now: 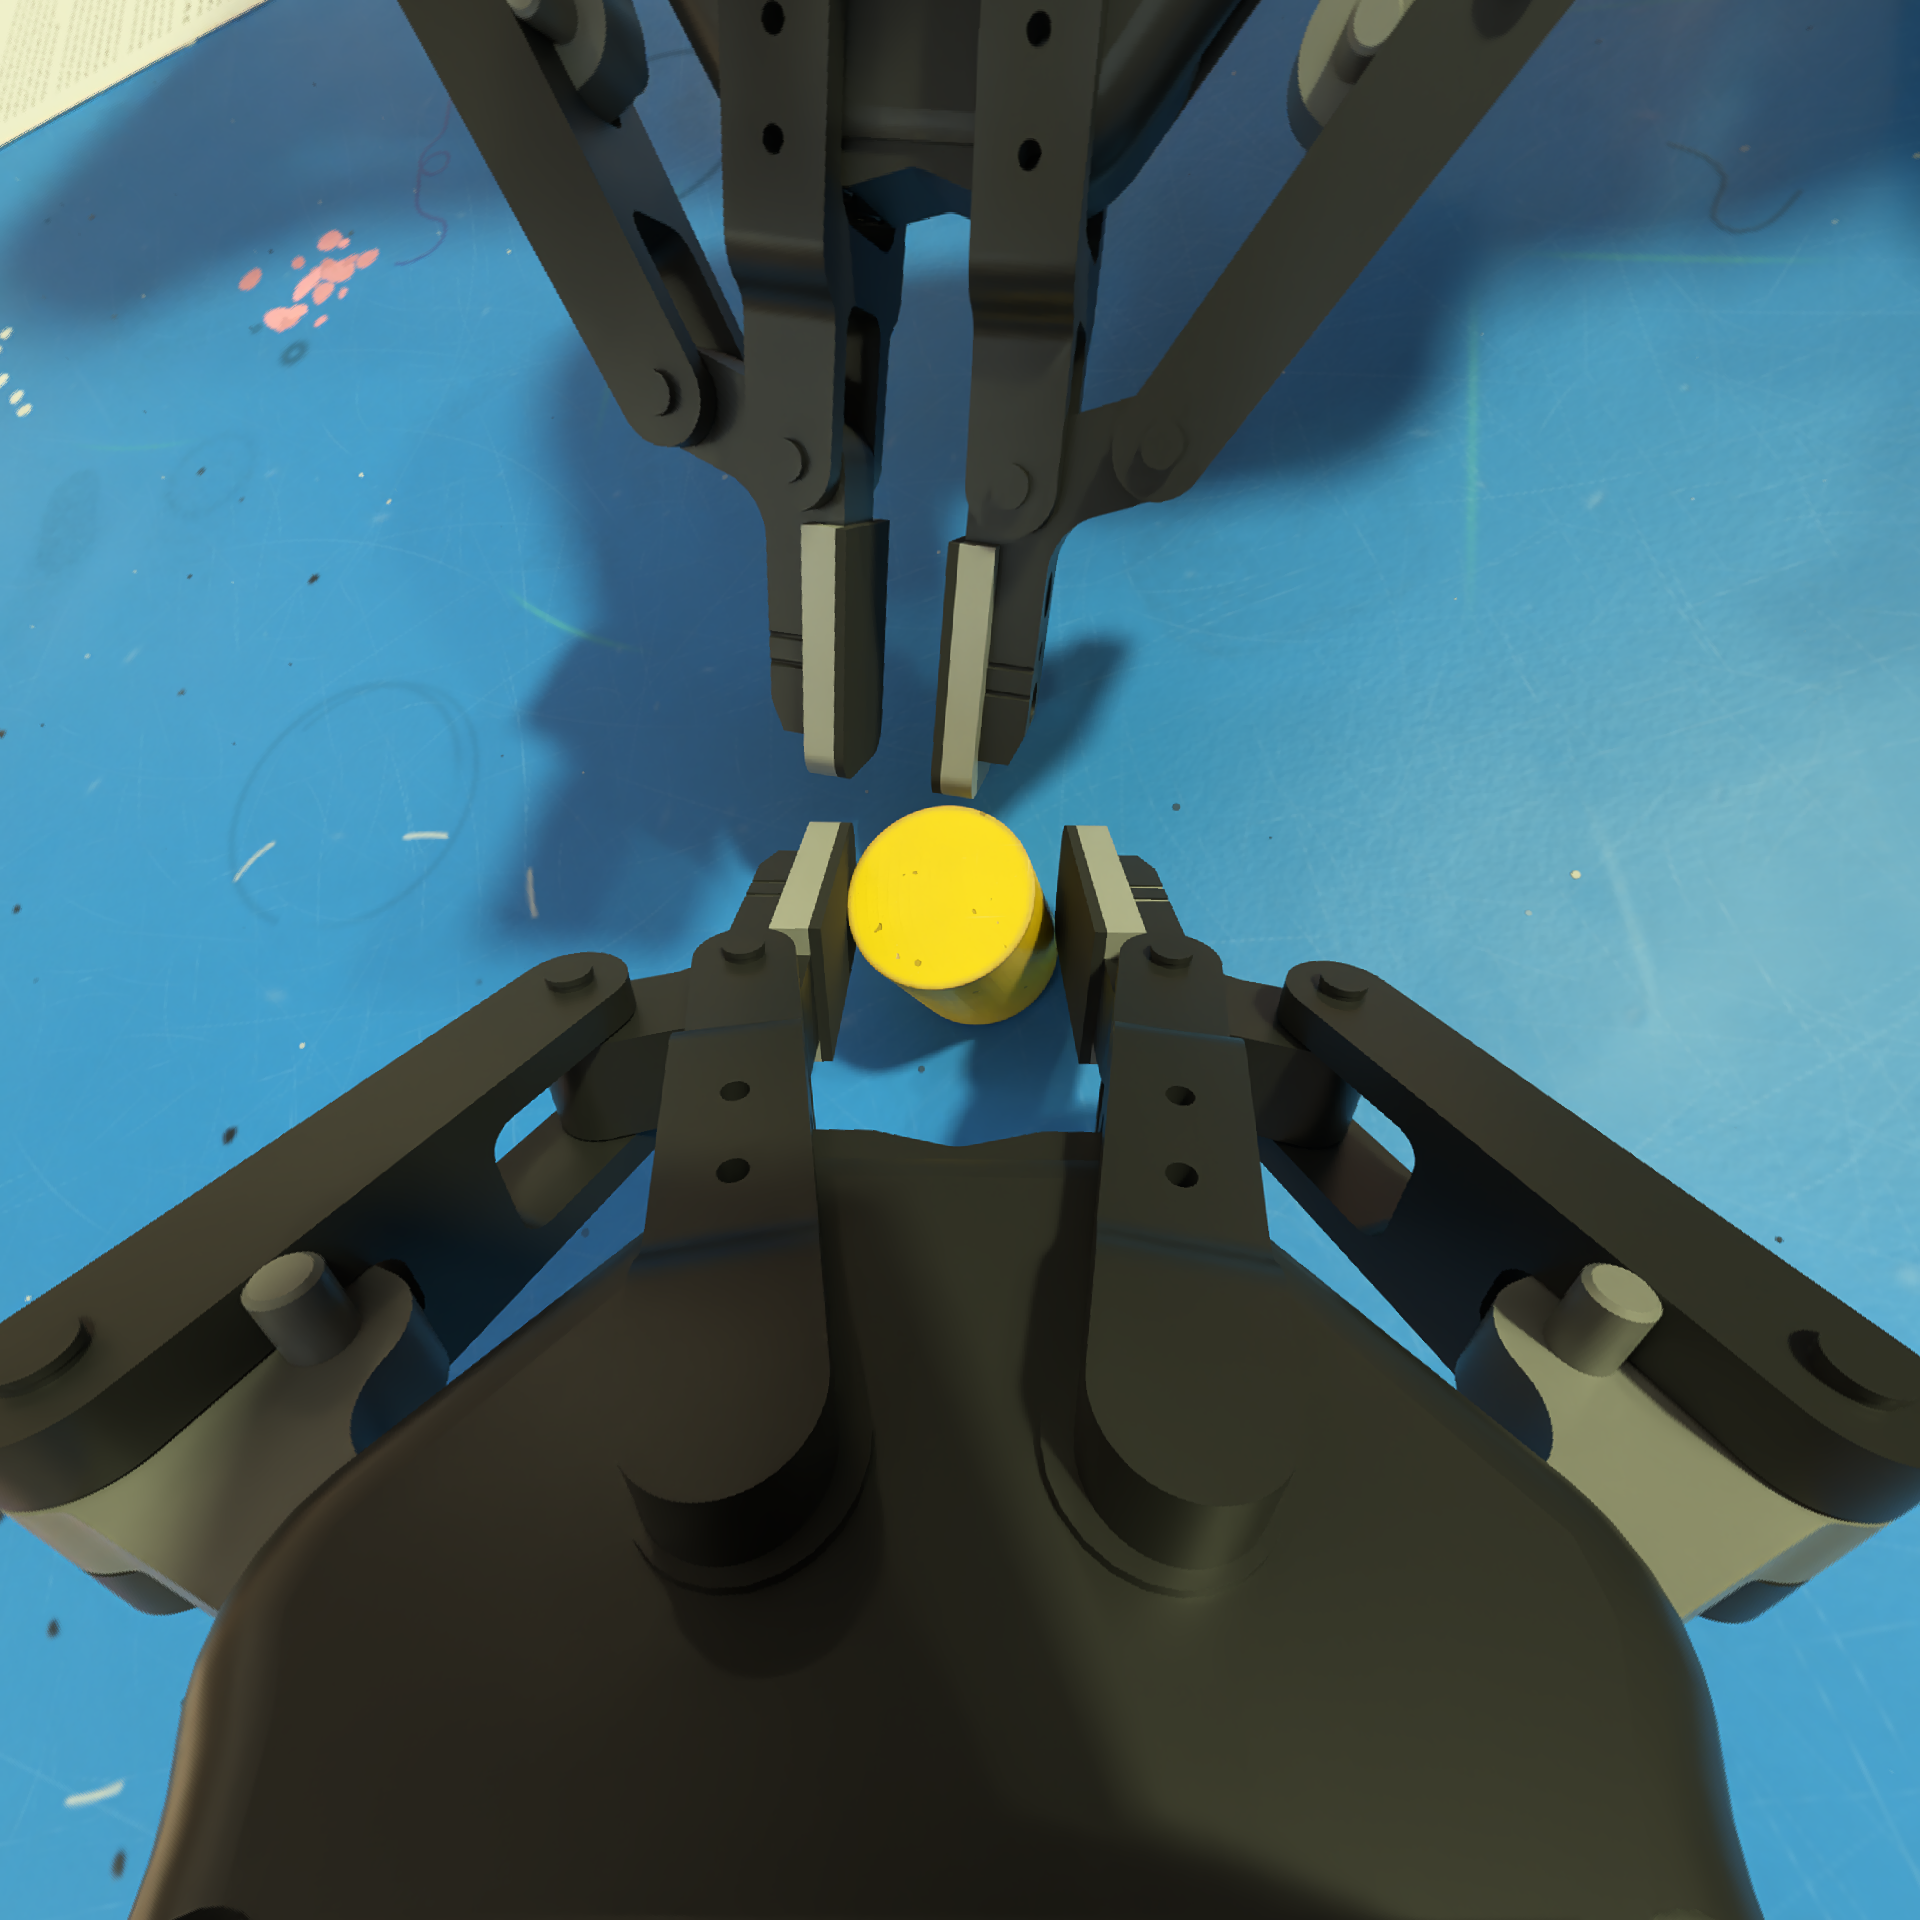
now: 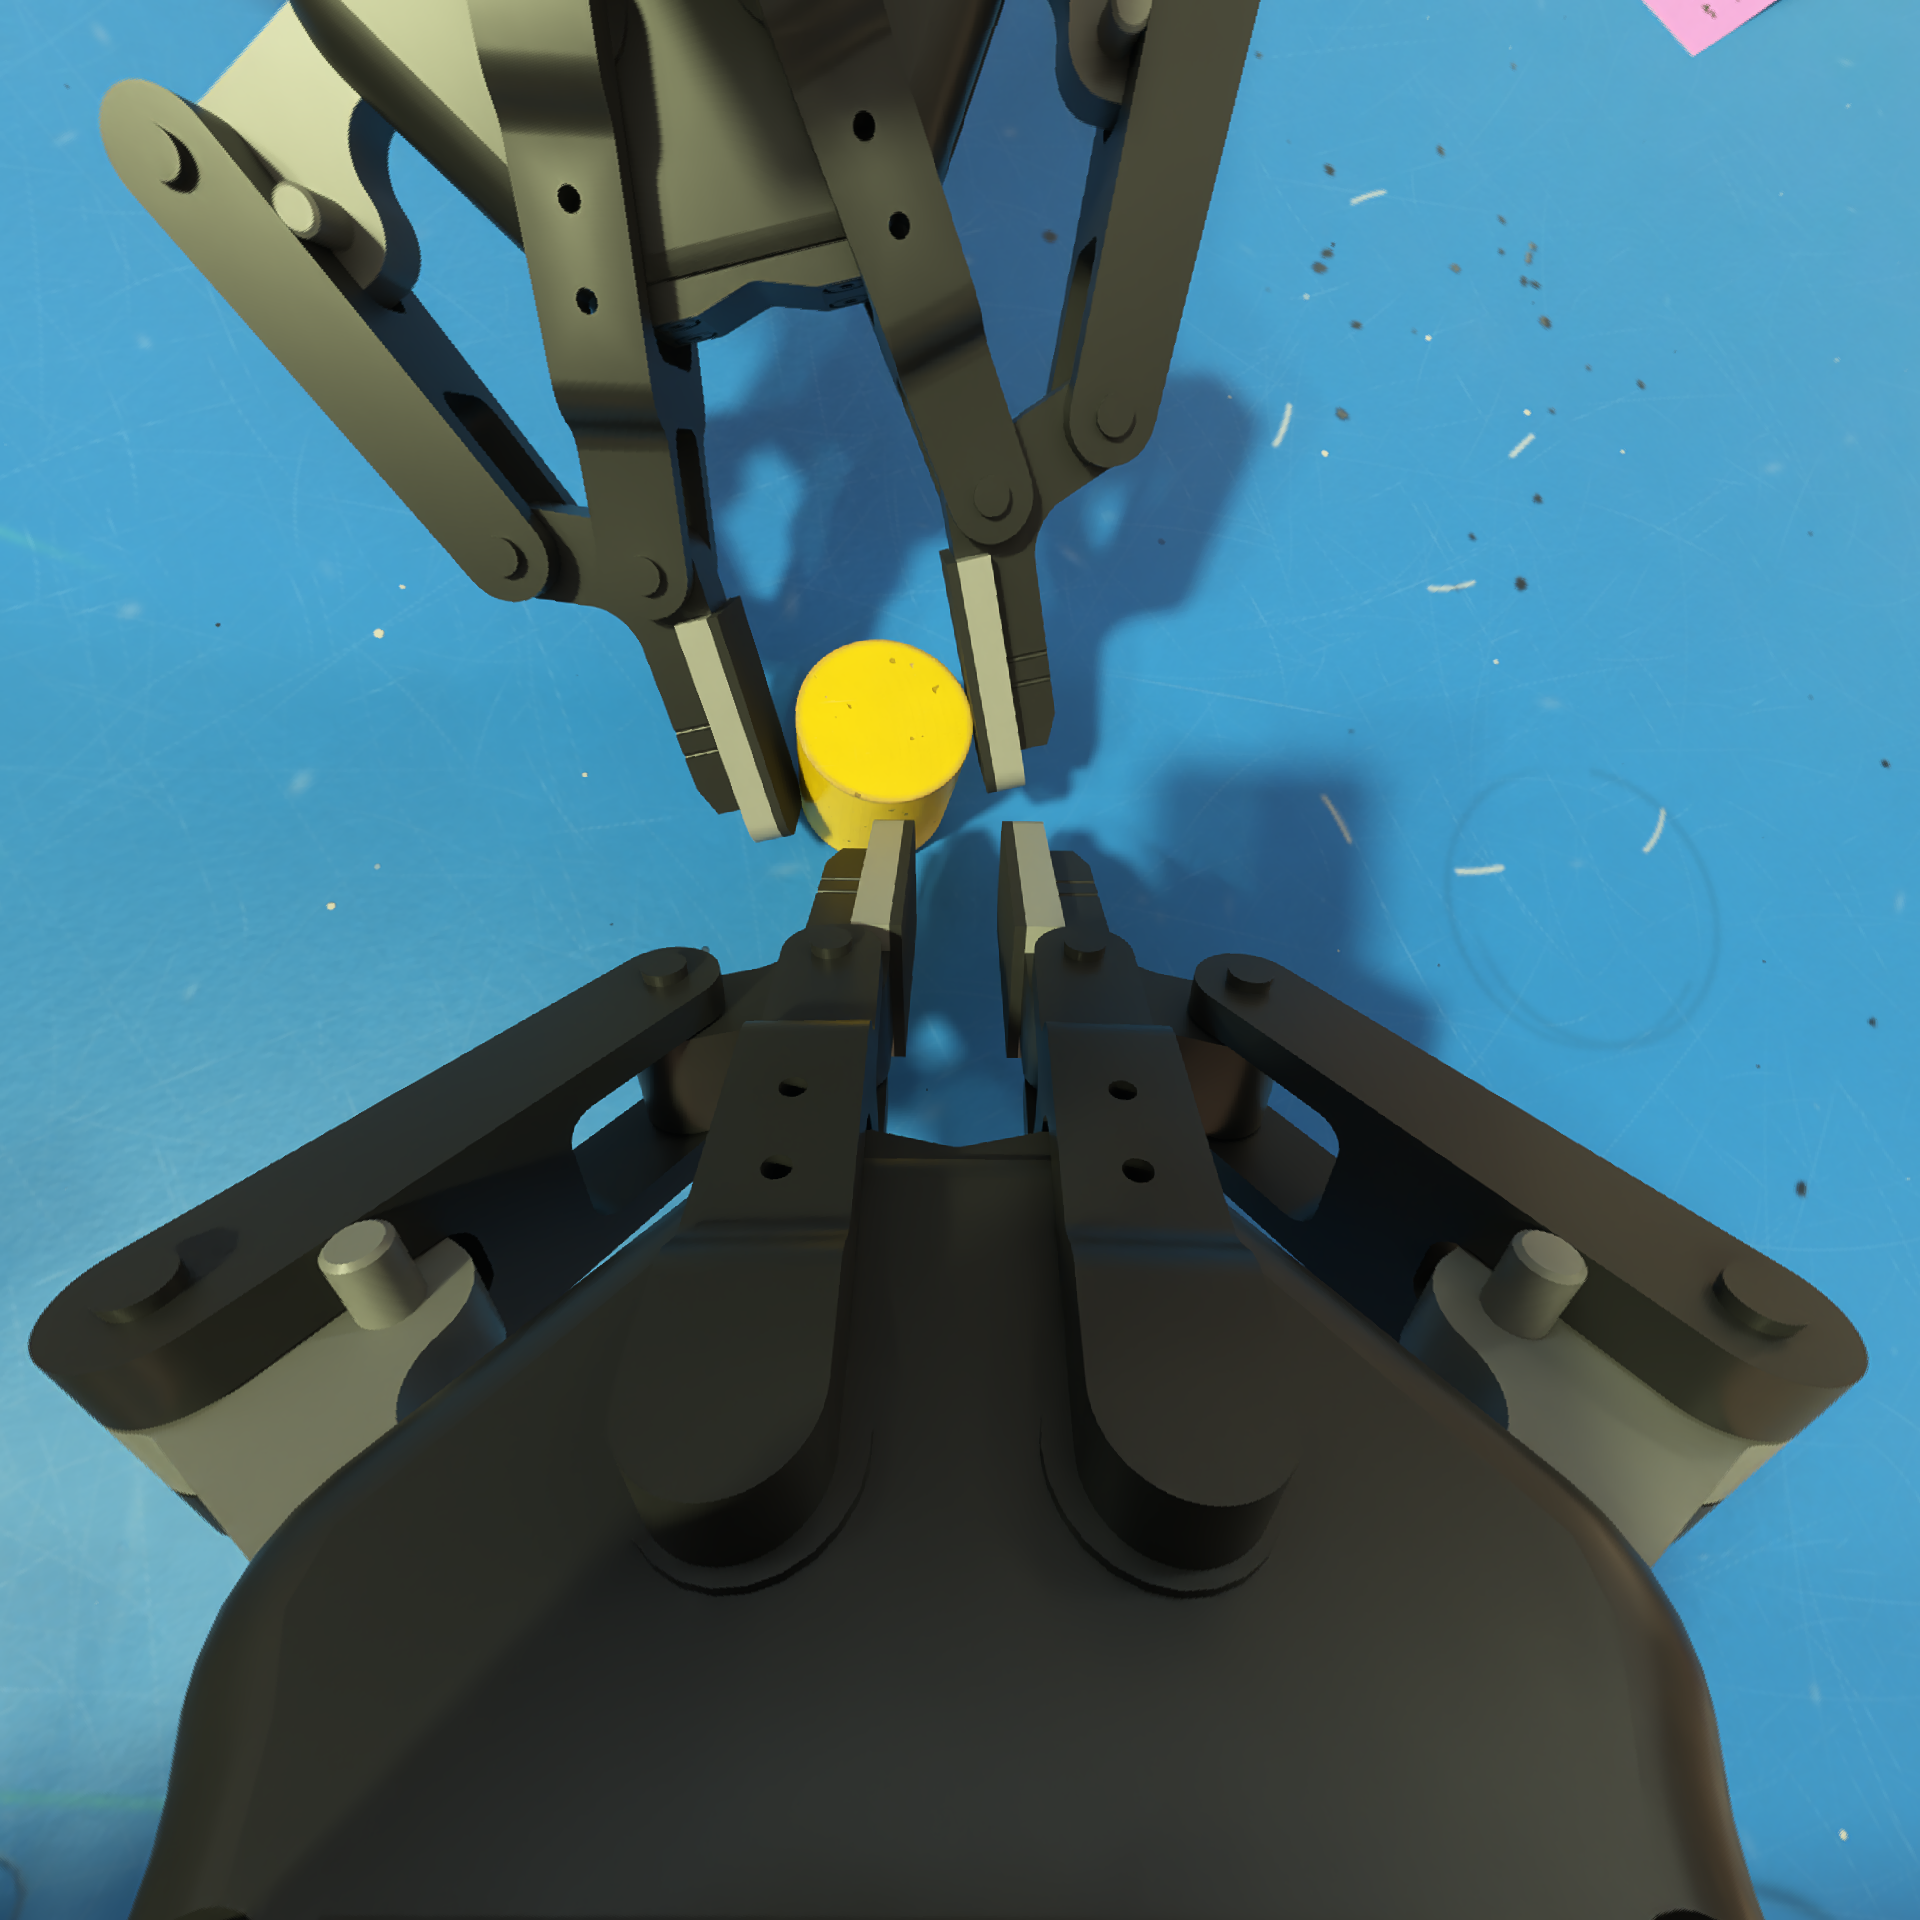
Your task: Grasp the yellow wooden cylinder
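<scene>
Your left claw [image 1: 951,935] straddles the yellow cylinder [image 1: 945,899], which stands upright on the blue table [image 1: 1558,675]. Pads sit just beside it on both sides; can't tell if they touch, so grip's unclear. Your right claw [image 2: 956,914] is just beside the cylinder, nearly closed w/ nothing between its pads.

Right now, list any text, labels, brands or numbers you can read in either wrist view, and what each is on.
Nothing is readable.
Pale printed sheet, top-left corner of the left wrist view: fine print, too small to read.
Pink note, top-right edge of the right wrist view: a few dark marks, too small to read.
Yellow wooden cylinder: no markings, only small specks.
Blue table: scratches, drawn circles and paint flecks, no writing.
</scene>
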{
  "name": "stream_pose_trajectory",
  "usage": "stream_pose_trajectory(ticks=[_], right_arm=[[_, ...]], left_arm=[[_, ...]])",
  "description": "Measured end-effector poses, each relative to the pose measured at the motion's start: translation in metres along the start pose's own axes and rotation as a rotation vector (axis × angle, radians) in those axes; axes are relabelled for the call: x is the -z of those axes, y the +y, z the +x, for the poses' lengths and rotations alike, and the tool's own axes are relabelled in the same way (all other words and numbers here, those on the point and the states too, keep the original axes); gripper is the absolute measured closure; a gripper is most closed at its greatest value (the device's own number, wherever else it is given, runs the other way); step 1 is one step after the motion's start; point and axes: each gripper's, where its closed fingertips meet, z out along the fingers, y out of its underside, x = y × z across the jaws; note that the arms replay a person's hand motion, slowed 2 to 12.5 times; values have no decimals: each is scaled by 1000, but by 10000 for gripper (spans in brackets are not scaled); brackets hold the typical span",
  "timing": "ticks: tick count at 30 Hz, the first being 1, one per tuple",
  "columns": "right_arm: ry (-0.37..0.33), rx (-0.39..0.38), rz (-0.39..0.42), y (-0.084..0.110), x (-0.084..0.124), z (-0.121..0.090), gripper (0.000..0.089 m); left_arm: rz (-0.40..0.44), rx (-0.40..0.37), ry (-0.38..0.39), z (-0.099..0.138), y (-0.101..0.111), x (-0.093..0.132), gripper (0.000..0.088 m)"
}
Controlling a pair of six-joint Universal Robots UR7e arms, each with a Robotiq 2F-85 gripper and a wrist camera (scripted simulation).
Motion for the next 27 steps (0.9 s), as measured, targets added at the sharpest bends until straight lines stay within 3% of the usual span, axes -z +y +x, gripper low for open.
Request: stream_pose_trajectory(ticks=[18, 27], right_arm=[[-59, -34, 60, 0, 0, -2, 742], [-141, -165, 96, 0, 0, -4, 739]], left_arm=[[8, -47, -4, 0, -1, -1, 532], [14, -34, 8, 0, -2, -1, 532]])
